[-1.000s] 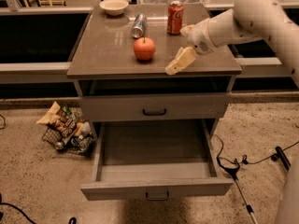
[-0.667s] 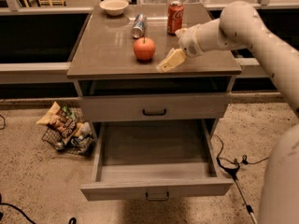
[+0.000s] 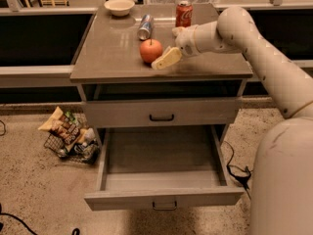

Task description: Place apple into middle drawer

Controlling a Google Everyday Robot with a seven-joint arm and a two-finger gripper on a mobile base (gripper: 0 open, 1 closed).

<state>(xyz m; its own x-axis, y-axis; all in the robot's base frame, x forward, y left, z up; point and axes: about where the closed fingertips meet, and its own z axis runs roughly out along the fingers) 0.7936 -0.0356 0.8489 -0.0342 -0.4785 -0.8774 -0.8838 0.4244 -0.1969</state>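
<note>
Camera view: round red-orange apple point(image 3: 150, 51) sits on the grey-brown cabinet top point(image 3: 112, 48), cream two-finger gripper point(image 3: 166, 47) spread wide just right of it. Wide grey middle drawer point(image 3: 164, 198) is pulled open below.

1. apple point(image 3: 150, 50) sits about mid countertop point(image 3: 112, 58), with the gripper point(image 3: 167, 49) just to its right.
2. behind the apple there's a can on its side point(image 3: 145, 27), an upright can point(image 3: 184, 14) to the right of that, and a bowl point(image 3: 120, 6) at the back left.
3. the upper drawer front point(image 3: 161, 114) is under the top, and the middle drawer point(image 3: 164, 199) sticks out below it.
4. a snack basket point(image 3: 68, 136) is on the floor, left of the cabinet.
</note>
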